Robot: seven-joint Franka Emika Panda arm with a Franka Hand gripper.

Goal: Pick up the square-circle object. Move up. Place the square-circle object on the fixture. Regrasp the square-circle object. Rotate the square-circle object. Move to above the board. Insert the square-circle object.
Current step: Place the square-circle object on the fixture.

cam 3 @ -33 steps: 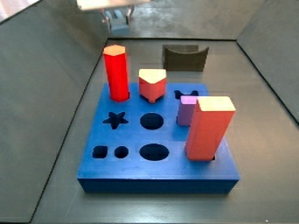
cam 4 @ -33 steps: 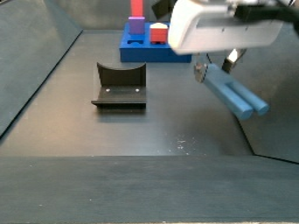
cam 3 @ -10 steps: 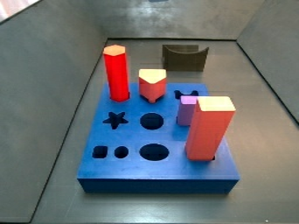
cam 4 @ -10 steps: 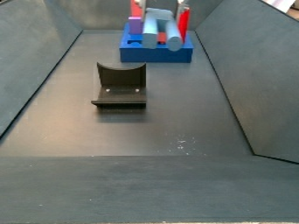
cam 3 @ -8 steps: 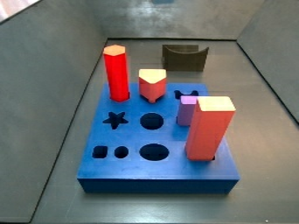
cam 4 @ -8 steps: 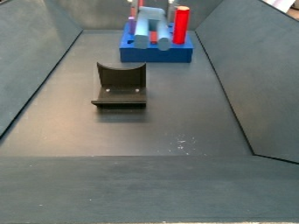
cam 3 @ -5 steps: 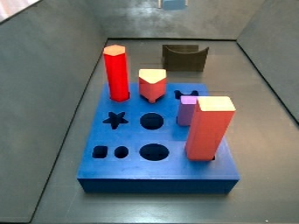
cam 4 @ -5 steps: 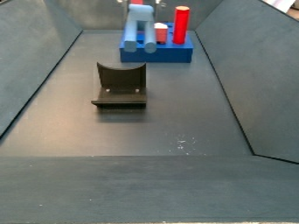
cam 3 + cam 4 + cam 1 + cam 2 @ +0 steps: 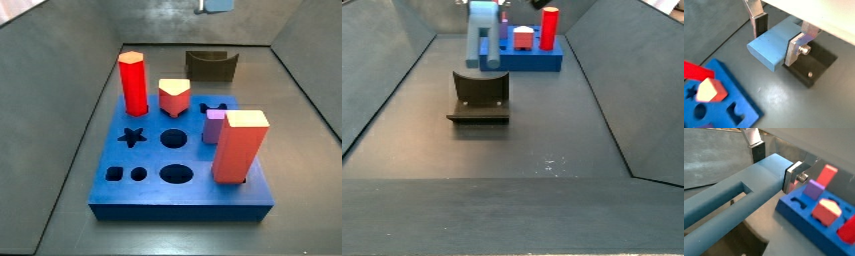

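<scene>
My gripper (image 9: 777, 36) is shut on the square-circle object (image 9: 774, 46), a grey-blue bar with a long slot between two prongs (image 9: 731, 200). The silver fingers (image 9: 793, 175) clamp one end of it. In a side view the bar (image 9: 481, 35) hangs upright with its lower end well above the dark fixture (image 9: 480, 96). In a wrist view the fixture (image 9: 815, 66) lies right behind the bar. The blue board (image 9: 181, 160) lies nearer in one side view, and only the bar's tip (image 9: 214, 5) shows at that view's top edge.
The board bears a red hexagonal peg (image 9: 132, 82), a salmon block (image 9: 241, 145), a small purple peg (image 9: 214, 125) and a cream-and-red piece (image 9: 174, 95). Star, round and square holes (image 9: 175, 138) stand open. Grey sloping walls (image 9: 396, 70) enclose the floor.
The bar, held by my gripper, has moved up and toward the fixture, its lower end now well above the notch.
</scene>
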